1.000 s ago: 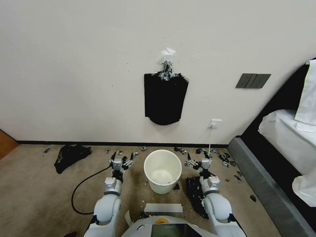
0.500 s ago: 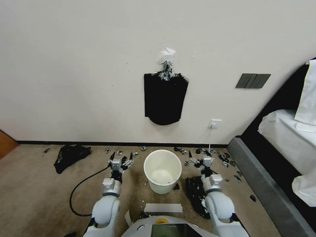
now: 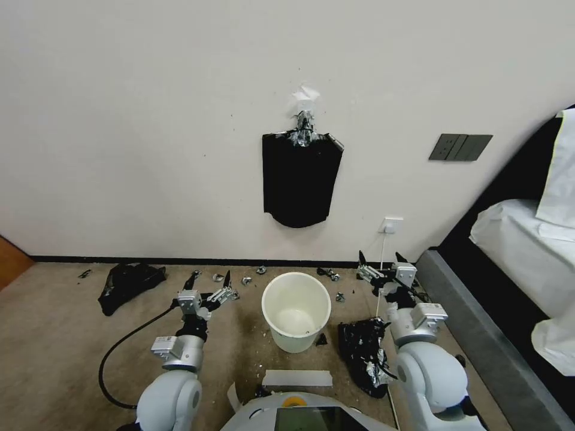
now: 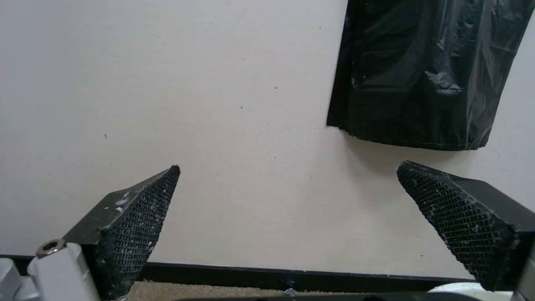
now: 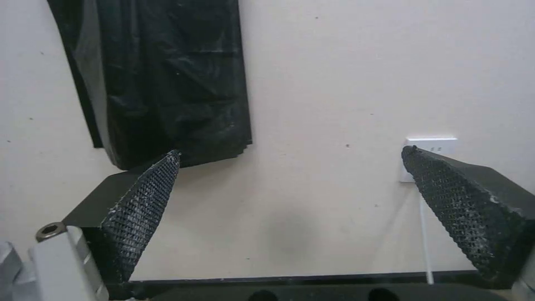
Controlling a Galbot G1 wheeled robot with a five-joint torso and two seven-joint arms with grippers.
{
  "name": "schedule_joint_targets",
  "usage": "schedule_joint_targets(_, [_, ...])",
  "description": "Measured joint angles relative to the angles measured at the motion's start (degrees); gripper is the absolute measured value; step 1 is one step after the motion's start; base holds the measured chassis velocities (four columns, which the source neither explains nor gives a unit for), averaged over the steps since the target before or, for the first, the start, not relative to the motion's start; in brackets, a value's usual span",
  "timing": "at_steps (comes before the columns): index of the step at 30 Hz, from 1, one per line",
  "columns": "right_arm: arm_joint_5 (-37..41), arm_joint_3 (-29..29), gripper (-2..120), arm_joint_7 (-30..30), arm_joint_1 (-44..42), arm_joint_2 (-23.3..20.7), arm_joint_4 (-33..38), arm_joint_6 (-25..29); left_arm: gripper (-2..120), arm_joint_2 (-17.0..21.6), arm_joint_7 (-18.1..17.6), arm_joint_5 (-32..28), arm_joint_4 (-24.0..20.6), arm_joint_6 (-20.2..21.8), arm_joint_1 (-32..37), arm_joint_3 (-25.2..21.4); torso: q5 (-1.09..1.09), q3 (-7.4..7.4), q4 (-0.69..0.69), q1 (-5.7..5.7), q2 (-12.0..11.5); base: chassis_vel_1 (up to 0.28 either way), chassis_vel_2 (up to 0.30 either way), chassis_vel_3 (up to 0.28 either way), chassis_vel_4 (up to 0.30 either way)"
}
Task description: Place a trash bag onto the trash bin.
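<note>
Both tools, left [image 3: 208, 287] and right [image 3: 379, 266], gape empty beside the bin [image 3: 296, 311]; the limp, slippery wall bundle [image 3: 301, 179] looks best pinched at its lower edge.

In front of me stands a plain cream wall [image 3: 150, 120] with a dark baseboard [image 3: 209, 261] along its foot, and the floor is a beige-brown carpet [image 3: 54, 347] littered with small dark scraps. On the wall I see a grey switch panel [image 3: 460, 146] and, lower, a white socket [image 3: 390, 225] with a white cable hanging down. At my right side is a bed with white sheets [image 3: 521, 251] in a dark frame [image 3: 479, 335].
</note>
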Motion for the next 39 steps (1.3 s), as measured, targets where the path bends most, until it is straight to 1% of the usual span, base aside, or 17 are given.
schedule_joint_targets(3, [1.8,-0.2,100,-0.4,0.7,-0.5,-0.8,0.8,100,0.1,0.3,0.0,0.3,-0.7,-0.1,0.0,0.0,0.0,0.0,0.0,0.0,0.0,0.0,0.0,0.0])
schedule_joint_targets(6, [7.5,-1.0,100,-0.7,2.4,-1.8,-1.7,0.4,100,0.1,0.9,0.0,1.0,-1.8,-0.1,-0.3,0.0,0.0,-0.01,0.0,0.0,0.0,0.0,0.0,0.0])
schedule_joint_targets(7, [7.5,-1.0,100,-0.7,2.4,-1.8,-1.7,0.4,100,0.1,0.9,0.0,1.0,-1.8,-0.1,-0.3,0.0,0.0,-0.01,0.0,0.0,0.0,0.0,0.0,0.0])
schedule_joint_targets(8, [11.2,-1.8,100,-0.4,3.5,-2.5,-1.9,-0.2,100,0.0,1.3,0.0,1.3,-2.3,-0.1,-0.3,0.0,0.0,0.0,0.0,0.0,0.0,0.0,0.0,0.0])
schedule_joint_targets(9, [11.2,-1.8,100,-0.4,3.5,-2.5,-1.9,-0.2,100,0.0,1.3,0.0,1.3,-2.3,-0.1,-0.3,0.0,0.0,0.0,0.0,0.0,0.0,0.0,0.0,0.0])
schedule_joint_targets(10, [17.8,-3.3,100,0.2,5.5,-3.5,-2.4,-0.7,100,-0.2,1.7,0.0,1.6,-2.8,-0.1,-0.3,0.0,0.0,0.0,0.0,0.0,0.0,0.0,0.0,0.0])
schedule_joint_targets(12, [23.5,-4.5,100,0.4,7.6,-4.2,-3.4,-0.8,100,-0.5,2.3,0.1,1.9,-3.2,-0.1,-0.4,0.01,0.0,0.0,0.0,0.0,0.0,0.0,0.0,0.0])
schedule_joint_targets(13, [23.5,-4.5,100,0.4,7.6,-4.2,-3.4,-0.8,100,-0.5,2.3,0.1,1.9,-3.2,-0.1,-0.4,0.01,0.0,0.0,0.0,0.0,0.0,0.0,0.0,0.0])
schedule_joint_targets(16, [36.8,-7.2,100,1.1,14.0,-5.2,-6.2,-0.7,100,-0.9,3.5,0.1,2.4,-4.2,-0.3,-0.5,0.0,0.01,0.01,0.0,0.0,0.0,0.0,0.0,0.0])
schedule_joint_targets(18, [38.3,-7.5,100,1.3,15.0,-5.3,-6.5,-0.7,100,-1.0,3.7,0.1,2.4,-4.3,-0.3,-0.5,0.0,0.0,0.01,0.0,0.0,0.0,0.0,0.0,0.0])
schedule_joint_targets(23, [49.4,-10.3,100,3.5,23.2,-5.1,-9.9,-1.0,100,-1.5,4.2,0.0,2.7,-4.8,-0.3,-0.6,0.0,0.0,0.0,0.0,0.0,0.0,0.0,0.0,0.0])
schedule_joint_targets(24, [49.4,-10.3,100,3.5,23.2,-5.1,-9.9,-1.0,100,-1.5,4.2,0.0,2.7,-4.8,-0.3,-0.6,0.0,0.0,0.0,0.0,0.0,0.0,0.0,0.0,0.0])
schedule_joint_targets(25, [54.3,-11.5,100,4.8,26.7,-4.8,-11.9,-0.8,100,-1.7,4.2,0.0,2.7,-5.0,-0.2,-0.7,-0.01,0.01,0.02,0.0,0.0,0.0,0.0,0.0,0.0])
schedule_joint_targets(27, [59.7,-13.2,100,6.1,31.7,-4.4,-15.4,0.5,100,-2.1,4.2,0.0,2.8,-5.2,0.1,-1.1,0.0,0.01,0.01,0.0,0.0,0.0,0.0,0.0,0.0])
schedule_joint_targets(32, [64.8,-14.5,100,7.3,37.6,-3.8,-19.1,1.9,100,-2.3,4.2,0.0,2.8,-5.3,0.3,-1.5,0.0,0.01,0.01,0.0,0.0,0.0,0.0,0.0,0.0])
schedule_joint_targets(35, [71.7,-15.0,100,8.8,43.1,-3.0,-21.5,2.8,100,-2.8,4.2,0.1,2.8,-5.5,0.5,-1.9,0.0,0.01,0.0,0.0,0.0,0.0,0.0,0.0,0.0])
schedule_joint_targets(39, [77.7,-15.0,100,9.6,47.5,-1.9,-23.9,3.4,100,-3.2,4.2,0.2,2.7,-5.7,1.0,-2.1,0.0,0.01,0.0,0.0,0.0,0.0,0.0,0.0,0.0])
